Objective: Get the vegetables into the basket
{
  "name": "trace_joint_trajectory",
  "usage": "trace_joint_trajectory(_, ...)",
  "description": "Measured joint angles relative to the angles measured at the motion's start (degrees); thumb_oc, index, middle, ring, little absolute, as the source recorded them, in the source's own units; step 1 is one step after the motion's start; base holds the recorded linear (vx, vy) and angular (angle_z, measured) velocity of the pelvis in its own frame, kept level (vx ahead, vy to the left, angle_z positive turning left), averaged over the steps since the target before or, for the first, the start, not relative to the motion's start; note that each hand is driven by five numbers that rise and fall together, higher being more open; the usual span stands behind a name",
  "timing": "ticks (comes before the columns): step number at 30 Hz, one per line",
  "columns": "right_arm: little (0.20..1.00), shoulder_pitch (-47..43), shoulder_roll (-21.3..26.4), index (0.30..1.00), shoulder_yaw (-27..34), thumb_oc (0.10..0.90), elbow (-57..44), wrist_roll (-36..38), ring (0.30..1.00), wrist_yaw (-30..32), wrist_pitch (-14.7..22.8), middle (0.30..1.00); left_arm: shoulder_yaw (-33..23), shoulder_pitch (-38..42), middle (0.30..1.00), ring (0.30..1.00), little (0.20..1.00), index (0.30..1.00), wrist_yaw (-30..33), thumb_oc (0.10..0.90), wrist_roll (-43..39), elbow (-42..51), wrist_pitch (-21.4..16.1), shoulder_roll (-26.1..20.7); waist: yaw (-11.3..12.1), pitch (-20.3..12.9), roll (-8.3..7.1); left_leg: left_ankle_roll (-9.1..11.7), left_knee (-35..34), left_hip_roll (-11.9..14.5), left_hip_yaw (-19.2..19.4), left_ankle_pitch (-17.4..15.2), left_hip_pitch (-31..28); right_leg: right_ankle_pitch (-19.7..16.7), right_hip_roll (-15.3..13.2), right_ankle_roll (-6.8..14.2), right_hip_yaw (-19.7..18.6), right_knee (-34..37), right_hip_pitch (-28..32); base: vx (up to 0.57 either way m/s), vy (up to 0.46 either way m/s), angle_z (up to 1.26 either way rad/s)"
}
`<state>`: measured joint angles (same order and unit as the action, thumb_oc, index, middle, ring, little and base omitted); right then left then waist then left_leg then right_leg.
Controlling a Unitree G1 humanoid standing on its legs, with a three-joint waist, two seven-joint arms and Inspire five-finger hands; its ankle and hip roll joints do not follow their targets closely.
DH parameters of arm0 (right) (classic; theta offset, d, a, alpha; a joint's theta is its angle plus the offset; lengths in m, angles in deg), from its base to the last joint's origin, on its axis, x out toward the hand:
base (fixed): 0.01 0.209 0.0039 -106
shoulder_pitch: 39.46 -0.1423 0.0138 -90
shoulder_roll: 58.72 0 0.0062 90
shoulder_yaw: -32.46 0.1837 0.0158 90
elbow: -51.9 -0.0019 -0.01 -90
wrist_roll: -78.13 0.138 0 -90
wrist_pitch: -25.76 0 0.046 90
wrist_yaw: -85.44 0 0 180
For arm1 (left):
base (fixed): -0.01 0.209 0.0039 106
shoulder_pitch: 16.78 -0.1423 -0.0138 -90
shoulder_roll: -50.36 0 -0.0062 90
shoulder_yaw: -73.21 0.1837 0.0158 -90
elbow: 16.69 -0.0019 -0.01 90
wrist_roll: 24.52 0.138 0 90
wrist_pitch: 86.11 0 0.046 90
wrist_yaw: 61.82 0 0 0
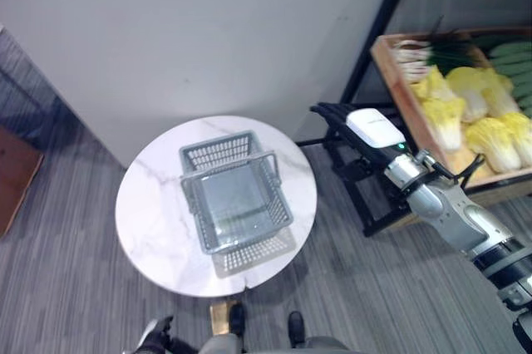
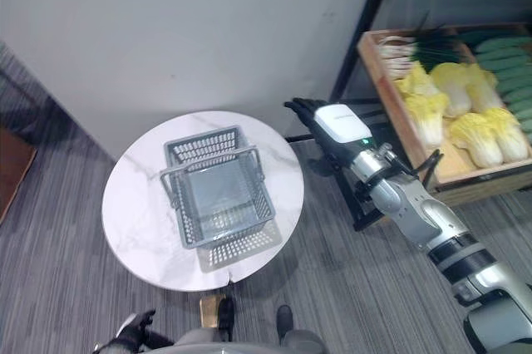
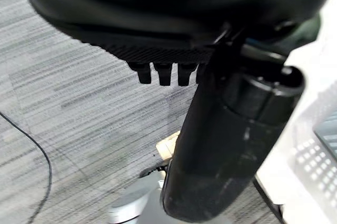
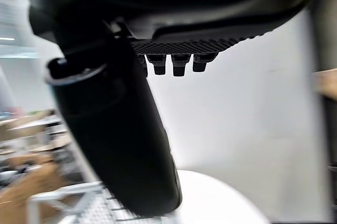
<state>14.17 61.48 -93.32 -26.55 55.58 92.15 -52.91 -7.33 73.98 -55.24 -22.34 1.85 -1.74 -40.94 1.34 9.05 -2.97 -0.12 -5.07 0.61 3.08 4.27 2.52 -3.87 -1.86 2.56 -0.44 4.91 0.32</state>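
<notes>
On the round marble table [image 1: 158, 229] stands the grey basket [image 1: 237, 204], near the table's middle and a little toward its far edge, with the handle up and nothing inside. So I judge the task is at its very beginning: 0 vegetables are in the basket and all of them remain to be moved.

The vegetables lie in the wooden crate [image 1: 397, 80] on the dark shelf rack [image 1: 370, 30], well apart from the table. Yellow-white cabbages [image 1: 486, 117] fill the crate's middle, bulky and leafy. Spring onions [image 1: 424, 51] are at the far corner, long and thin, and dark green cucumbers [image 1: 515, 63] lie along the far right edge.

The right hand [image 1: 353, 134] hangs in the air between the table and the crate, fingers straight and relaxed, and it has hold of nothing. The left hand [image 1: 154, 336] shows low beside the near edge of the table; its fingers look relaxed too, and it carries nothing.
</notes>
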Motion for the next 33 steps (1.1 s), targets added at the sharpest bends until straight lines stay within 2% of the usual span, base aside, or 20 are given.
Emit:
trace_joint_trajectory(1,1.000,-2.3,-1.4,1.000,-1.6,0.900,1.1,0.1,1.000,-0.1,0.1,1.000,0.0,0.6,1.000,1.000,1.000,1.000,0.0,0.900,0.0,0.0,0.0,0.1,0.6,0.3,-0.23,0.6,0.0,0.0,-0.1,-0.3,0.3,0.0,0.0,0.0,-0.1,0.0,-0.2,-0.05,-0.024,0.10)
trace_joint_trajectory(3,1.000,-5.2,-3.7,1.000,-3.3,0.900,2.7,0.3,1.000,-0.3,0.2,1.000,0.1,1.4,1.000,1.000,1.000,1.000,0.3,0.900,-0.5,0.6,-0.2,0.0,2.0,1.0,-0.86,0.4,0.0,0.0,-0.6,0.1,0.7,-0.1,0.1,-0.1,0.3,0.0,-0.5,-0.05,-0.018,0.12)
trace_joint_trajectory(5,1.000,-9.0,-6.1,1.000,-6.3,0.900,6.6,0.4,1.000,-0.5,0.0,1.000,0.6,1.9,1.000,1.000,1.000,1.000,0.6,0.900,-1.2,0.8,-0.2,0.0,2.8,2.0,-1.45,0.1,0.0,0.0,-1.0,0.5,1.0,-0.1,0.1,-0.1,0.7,0.0,-0.6,-0.06,-0.022,0.11)
trace_joint_trajectory(8,1.000,-12.3,-10.0,1.000,-7.3,0.900,12.0,0.5,1.000,-0.6,-1.2,1.000,2.1,2.9,1.000,1.000,1.000,1.000,0.7,0.900,-2.3,0.9,-0.1,-0.4,3.4,3.4,-1.78,0.1,0.1,-0.1,-1.3,0.8,2.2,-0.1,0.0,-0.1,0.9,0.0,-1.6,-0.07,-0.013,0.07)
trace_joint_trajectory(10,1.000,-12.7,-10.5,1.000,-7.6,0.900,14.0,0.5,1.000,-0.7,-2.0,1.000,2.2,4.2,1.000,1.000,1.000,1.000,0.9,0.900,-2.4,1.1,-0.3,-0.6,4.3,4.5,-1.61,0.1,0.1,-0.2,-1.9,1.1,3.1,-0.2,0.0,-0.1,1.6,0.0,-2.2,-0.07,-0.017,0.13)
trace_joint_trajectory(16,1.000,-18.2,-14.1,1.000,-9.3,0.900,19.5,1.2,1.000,-0.6,-4.0,1.000,2.3,6.8,1.000,1.000,1.000,1.000,2.4,0.900,-3.4,1.0,-0.5,-1.6,4.2,6.8,-0.80,0.3,0.1,0.1,-2.7,1.8,5.9,-0.6,0.3,-0.4,2.3,0.0,-4.7,-0.02,0.002,0.05)
trace_joint_trajectory(19,1.000,-18.6,-14.3,1.000,-9.6,0.900,19.8,1.2,1.000,-0.6,-4.3,1.000,2.3,7.3,1.000,1.000,1.000,1.000,2.9,0.900,-3.6,1.2,-0.8,-1.7,5.5,6.9,-0.70,0.3,0.1,0.1,-3.0,2.0,6.3,-0.6,0.3,-0.3,2.7,0.0,-5.0,0.00,0.003,0.07)
trace_joint_trajectory(22,1.000,-20.4,-16.6,1.000,-9.6,0.900,23.5,1.2,1.000,-0.3,-4.5,1.000,2.3,7.6,1.000,1.000,1.000,1.000,3.1,0.900,-4.8,1.1,-0.8,-1.8,5.7,7.0,-0.56,0.3,0.1,0.1,-3.2,2.0,6.5,-0.6,0.4,-0.3,2.8,0.0,-5.2,0.00,0.003,0.02)
trace_joint_trajectory(26,1.000,-20.5,-16.8,1.000,-9.6,0.900,24.1,1.2,1.000,-0.3,-4.8,1.000,2.3,7.9,1.000,1.000,1.000,1.000,3.3,0.900,-5.6,1.1,-0.9,-1.8,5.9,7.1,-0.49,0.4,0.1,0.0,-3.6,2.0,6.9,-0.6,0.3,-0.3,3.1,0.0,-5.4,0.01,0.009,0.04)
trace_joint_trajectory(28,1.000,-21.5,-18.9,1.000,-9.6,0.900,27.8,1.2,1.000,0.6,-5.0,1.000,3.7,8.0,1.000,1.000,1.000,1.000,3.8,0.900,-5.6,1.0,-0.9,-1.9,5.8,7.3,-0.17,0.4,0.1,-0.1,-3.8,2.1,7.0,-0.6,0.3,-0.3,3.1,0.0,-5.4,0.00,0.000,0.00)
trace_joint_trajectory(33,1.000,-22.2,-20.0,1.000,-9.8,0.900,32.4,1.1,1.000,1.3,-5.7,1.000,4.6,8.5,1.000,1.000,1.000,1.000,4.6,0.900,-5.6,1.2,-1.1,-1.9,6.4,7.6,0.34,0.5,0.1,0.0,-4.1,2.3,8.2,-0.6,0.3,-0.4,3.7,0.0,-6.5,0.00,0.008,0.05)
